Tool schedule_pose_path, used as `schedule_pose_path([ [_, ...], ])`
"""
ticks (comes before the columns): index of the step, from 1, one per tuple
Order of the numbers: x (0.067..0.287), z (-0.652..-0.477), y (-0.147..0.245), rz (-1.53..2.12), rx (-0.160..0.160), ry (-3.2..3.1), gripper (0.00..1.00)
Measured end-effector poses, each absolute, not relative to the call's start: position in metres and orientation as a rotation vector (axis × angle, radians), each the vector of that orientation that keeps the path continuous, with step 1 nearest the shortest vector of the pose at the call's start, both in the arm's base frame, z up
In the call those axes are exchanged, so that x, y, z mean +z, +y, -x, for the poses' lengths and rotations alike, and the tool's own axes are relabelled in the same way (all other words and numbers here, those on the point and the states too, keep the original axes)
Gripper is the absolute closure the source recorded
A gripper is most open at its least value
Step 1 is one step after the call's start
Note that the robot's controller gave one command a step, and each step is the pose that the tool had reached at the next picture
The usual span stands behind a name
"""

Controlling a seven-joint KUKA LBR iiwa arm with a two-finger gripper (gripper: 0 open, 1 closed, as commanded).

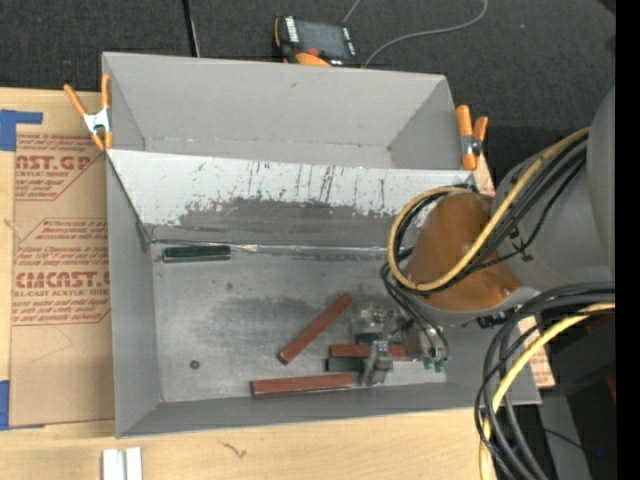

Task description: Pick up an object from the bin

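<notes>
My gripper (377, 340) is low in the bin's front right part, under the orange wrist cover. It sits right over a short reddish-brown stick (348, 351) that lies flat and runs left to right beneath it. A dark small block (340, 366) lies just in front of that stick. Left of the gripper, a longer reddish-brown stick (315, 329) lies slanted on the floor. Another long reddish-brown stick (303, 387) rests along the front wall.
A dark green flat bar (197, 253) lies at the back left where floor meets the sloping wall. A small dark speck (195, 364) sits on the left floor. The arm and its cable loops overhang the bin's right side.
</notes>
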State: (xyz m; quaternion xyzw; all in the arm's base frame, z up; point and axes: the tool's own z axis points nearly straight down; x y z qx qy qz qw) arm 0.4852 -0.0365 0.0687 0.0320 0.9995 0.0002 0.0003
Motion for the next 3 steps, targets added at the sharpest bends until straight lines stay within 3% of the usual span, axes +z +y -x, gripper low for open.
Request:
schedule_pose_path([
  [2,0.087,-0.485,-0.036,-0.102,0.001,3.14,1.0],
  [3,0.174,-0.487,-0.036,-0.102,0.001,3.132,1.0],
])
